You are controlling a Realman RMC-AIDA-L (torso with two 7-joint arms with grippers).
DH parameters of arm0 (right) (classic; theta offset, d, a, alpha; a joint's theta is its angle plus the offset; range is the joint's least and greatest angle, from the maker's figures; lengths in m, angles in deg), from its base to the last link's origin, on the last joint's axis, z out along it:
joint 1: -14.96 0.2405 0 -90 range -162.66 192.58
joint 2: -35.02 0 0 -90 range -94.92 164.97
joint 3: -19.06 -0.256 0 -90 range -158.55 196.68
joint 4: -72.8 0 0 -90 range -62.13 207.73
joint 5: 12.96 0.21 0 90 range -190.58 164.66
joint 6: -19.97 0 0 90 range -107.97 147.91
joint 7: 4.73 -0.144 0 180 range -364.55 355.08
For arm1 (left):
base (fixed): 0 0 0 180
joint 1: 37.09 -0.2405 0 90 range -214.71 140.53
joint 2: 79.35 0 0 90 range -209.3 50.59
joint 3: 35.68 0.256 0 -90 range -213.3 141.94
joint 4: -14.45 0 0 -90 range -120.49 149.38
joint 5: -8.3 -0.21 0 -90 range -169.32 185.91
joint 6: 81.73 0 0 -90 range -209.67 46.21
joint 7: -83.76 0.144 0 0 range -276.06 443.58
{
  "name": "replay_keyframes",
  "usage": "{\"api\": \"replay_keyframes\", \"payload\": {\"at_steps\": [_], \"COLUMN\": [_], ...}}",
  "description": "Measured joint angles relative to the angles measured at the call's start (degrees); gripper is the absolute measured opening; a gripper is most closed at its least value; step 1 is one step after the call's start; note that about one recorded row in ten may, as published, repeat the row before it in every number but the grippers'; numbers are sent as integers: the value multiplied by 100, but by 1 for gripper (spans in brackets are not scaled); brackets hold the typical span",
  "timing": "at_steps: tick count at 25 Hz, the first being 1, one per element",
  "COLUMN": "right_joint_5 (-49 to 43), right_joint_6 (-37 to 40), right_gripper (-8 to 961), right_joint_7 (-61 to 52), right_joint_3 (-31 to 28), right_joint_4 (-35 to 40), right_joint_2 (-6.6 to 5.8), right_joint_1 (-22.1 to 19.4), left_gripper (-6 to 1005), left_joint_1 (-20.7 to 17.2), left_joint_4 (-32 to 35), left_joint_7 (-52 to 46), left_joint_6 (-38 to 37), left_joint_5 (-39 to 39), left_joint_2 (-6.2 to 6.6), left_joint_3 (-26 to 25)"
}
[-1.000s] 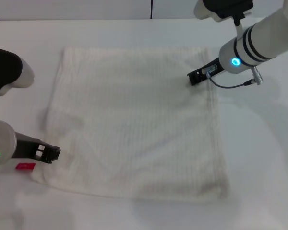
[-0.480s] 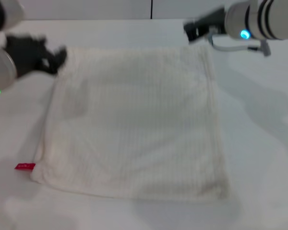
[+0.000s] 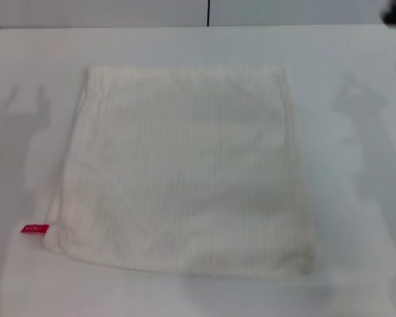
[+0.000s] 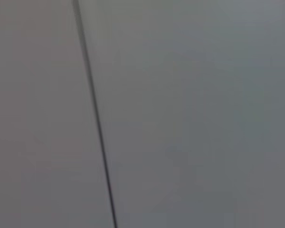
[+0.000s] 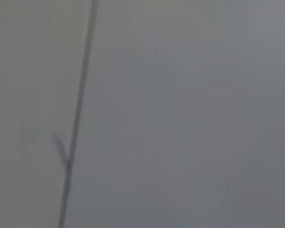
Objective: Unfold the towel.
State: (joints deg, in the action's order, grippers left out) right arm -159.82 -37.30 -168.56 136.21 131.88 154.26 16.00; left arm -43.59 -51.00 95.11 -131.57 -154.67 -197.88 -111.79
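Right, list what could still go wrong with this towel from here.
1. The towel lies flat as one square, yet it may still be doubled; layers cannot be told apart, so "unfolded" could be judged too soon.
2. Its near right corner looks slightly bunched and may stay creased.
3. Neither gripper is near the towel, so any regrasp starts from afar and could drag the cloth across the table.
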Motion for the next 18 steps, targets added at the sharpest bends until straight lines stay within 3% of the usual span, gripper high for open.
{"api": "replay_keyframes", "payload": {"at_steps": [1, 2, 5, 7, 8, 12, 18], "right_joint_5": [0, 53, 501, 1123, 1123, 1386, 1395], "right_joint_6": [0, -913, -2586, -3143, -3143, -2934, -2770], "right_gripper": [93, 94, 96, 97, 98, 100, 102], "right_joint_7": [0, -293, -529, -530, -530, -529, -529], "right_joint_3": [0, 133, 472, 806, 806, 983, 1009], "right_joint_4": [0, -827, -2475, -3100, -3100, -3262, -3301], "right_joint_2": [0, -2, 27, 29, 29, 21, 37], "right_joint_1": [0, 172, 570, 673, 673, 707, 660], "left_gripper": [442, 451, 477, 488, 490, 497, 504], "left_joint_1": [0, 223, 343, 870, 870, 1394, 1501], "left_joint_4": [0, 760, 1075, 2325, 2325, 3368, 3563], "left_joint_7": [0, -247, -399, -681, -681, -710, -738], "left_joint_6": [0, -619, -862, -1274, -1274, -1520, -1533], "left_joint_5": [0, 59, 107, 344, 344, 446, 563], "left_joint_2": [0, -3, -4, -4, -4, -18, -21], "left_joint_3": [0, -18, -25, -40, -40, -44, -15]}}
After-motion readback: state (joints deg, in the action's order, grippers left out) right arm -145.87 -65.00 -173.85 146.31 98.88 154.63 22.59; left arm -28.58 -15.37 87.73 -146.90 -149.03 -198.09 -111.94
